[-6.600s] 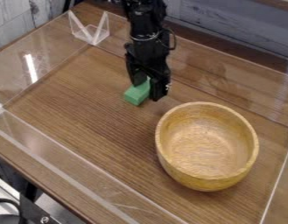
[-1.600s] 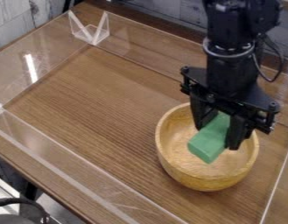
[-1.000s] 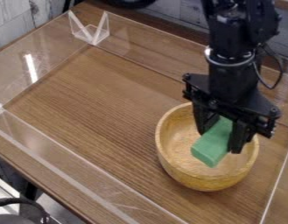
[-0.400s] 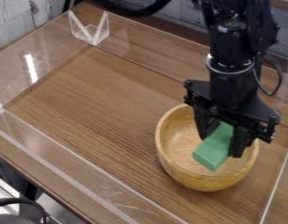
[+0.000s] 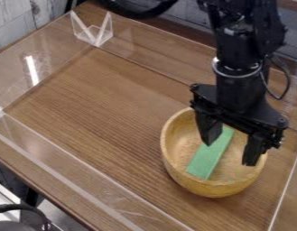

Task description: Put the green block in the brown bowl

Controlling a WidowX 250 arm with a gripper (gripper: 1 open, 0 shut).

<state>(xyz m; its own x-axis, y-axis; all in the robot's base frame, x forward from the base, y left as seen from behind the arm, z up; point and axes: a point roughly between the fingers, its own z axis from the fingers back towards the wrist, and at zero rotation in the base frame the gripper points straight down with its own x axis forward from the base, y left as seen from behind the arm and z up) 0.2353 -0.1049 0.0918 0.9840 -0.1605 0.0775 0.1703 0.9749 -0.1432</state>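
The brown bowl (image 5: pixel 172 155) sits on the wooden table at the right. Inside it the green block (image 5: pixel 208 161) rests slanted against the inner wall, its upper end still between the fingers and its lower end on the bowl's floor. My gripper (image 5: pixel 233 139) points straight down into the bowl and is open, with the black fingers (image 5: pixel 255 148) spread apart on either side of the block and no longer pressing it.
Low clear acrylic walls run around the wooden table (image 5: pixel 90 99). A clear folded plastic stand (image 5: pixel 90 29) is at the back left. A dark cable (image 5: pixel 284 79) hangs beside the arm on the right.
The arm carried the block from the table into the bowl. Since a moment ago the jaws have opened and the block has slipped down to rest in the bowl. The hand itself stayed put.
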